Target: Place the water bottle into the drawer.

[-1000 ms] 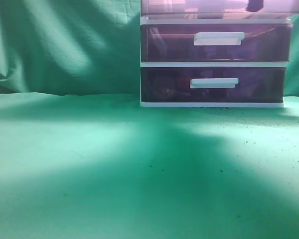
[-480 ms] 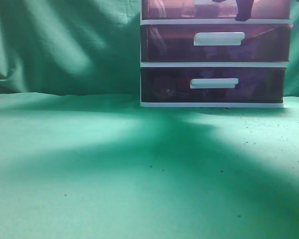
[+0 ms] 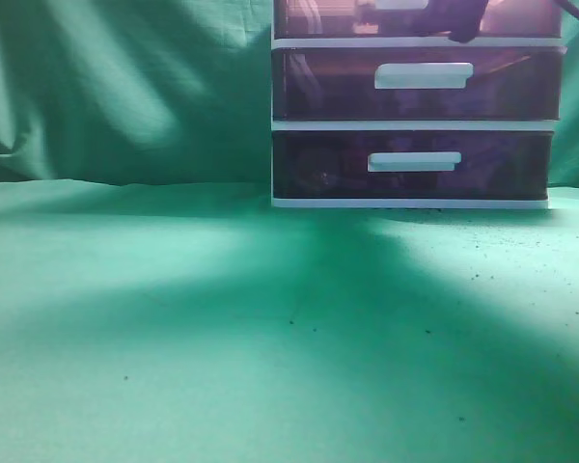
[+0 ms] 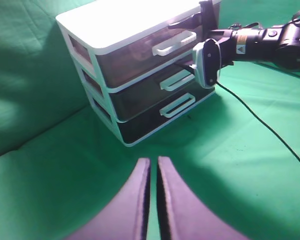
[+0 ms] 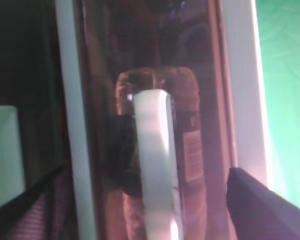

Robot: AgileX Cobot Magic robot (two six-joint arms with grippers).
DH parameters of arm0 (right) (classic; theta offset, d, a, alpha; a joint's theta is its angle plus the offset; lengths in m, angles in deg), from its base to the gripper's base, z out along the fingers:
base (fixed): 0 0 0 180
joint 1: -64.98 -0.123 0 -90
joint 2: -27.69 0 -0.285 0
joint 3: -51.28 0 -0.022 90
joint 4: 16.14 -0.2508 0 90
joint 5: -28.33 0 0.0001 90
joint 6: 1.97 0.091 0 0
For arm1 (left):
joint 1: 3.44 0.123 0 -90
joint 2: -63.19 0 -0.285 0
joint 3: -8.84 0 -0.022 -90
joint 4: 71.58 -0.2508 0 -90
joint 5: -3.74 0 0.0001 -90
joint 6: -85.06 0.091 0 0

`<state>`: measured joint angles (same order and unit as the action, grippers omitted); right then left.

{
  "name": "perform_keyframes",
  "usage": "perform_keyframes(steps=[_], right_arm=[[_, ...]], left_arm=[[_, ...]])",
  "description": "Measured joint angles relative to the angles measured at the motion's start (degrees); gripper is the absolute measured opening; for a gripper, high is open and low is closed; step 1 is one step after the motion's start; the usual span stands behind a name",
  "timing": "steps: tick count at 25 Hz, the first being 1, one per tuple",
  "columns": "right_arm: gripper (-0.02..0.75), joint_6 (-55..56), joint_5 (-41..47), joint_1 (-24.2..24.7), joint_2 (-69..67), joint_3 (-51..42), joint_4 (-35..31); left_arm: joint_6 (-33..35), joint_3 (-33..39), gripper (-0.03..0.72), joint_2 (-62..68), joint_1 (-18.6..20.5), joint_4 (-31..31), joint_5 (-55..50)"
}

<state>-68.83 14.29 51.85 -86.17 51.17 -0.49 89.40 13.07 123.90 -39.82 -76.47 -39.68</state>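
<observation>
The top drawer (image 3: 318, 19) of the white-framed unit sits flush with the two below; it also shows in the left wrist view (image 4: 135, 57). In the right wrist view its translucent front (image 5: 97, 125) fills the middle of the frame. A rounded, labelled bottle shape, the water bottle (image 5: 190, 150), shows through it, lying inside. My right gripper (image 5: 147, 172) is open, its fingers either side of the white bar handle (image 5: 152, 150); it appears dark in the exterior view (image 3: 463, 19) and in the left wrist view (image 4: 197, 17). My left gripper (image 4: 152, 167) is shut and empty above the cloth.
Two lower drawers (image 3: 415, 87) (image 3: 415, 162) of the same look are shut. Green cloth (image 3: 222, 318) covers the table and hangs behind. The right arm's cable (image 4: 260, 125) trails over the cloth to the right of the unit.
The top drawer stood pulled out a second ago and has slid back into the unit. The right gripper moved in with it and stays at the handle.
</observation>
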Motion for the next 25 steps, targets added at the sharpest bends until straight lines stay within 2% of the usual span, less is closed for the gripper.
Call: perform_keyframes(steps=[10,16,21,23,25], right_arm=[[0.557,4.7,6.9,-1.6,1.2,0.4,-0.6],[0.557,8.1,19.0,-4.3,6.2,0.4,-1.2],[0.557,12.2,24.7,-5.4,11.0,0.4,-1.7],[0.491,12.9,28.5,-5.9,14.1,0.4,-1.8],[0.376,14.9,34.1,-6.6,17.5,0.4,-2.1]], left_arm=[[0.0,0.0,0.000,0.0,0.0,-0.1,0.1],[0.0,0.0,0.000,0.0,0.0,-0.1,-1.4],[-0.3,0.0,0.000,0.0,0.0,-0.1,-2.3],[-0.6,0.0,0.000,-0.1,0.0,0.5,-2.7],[-0.7,0.1,0.000,-0.6,0.0,1.7,-2.7]])
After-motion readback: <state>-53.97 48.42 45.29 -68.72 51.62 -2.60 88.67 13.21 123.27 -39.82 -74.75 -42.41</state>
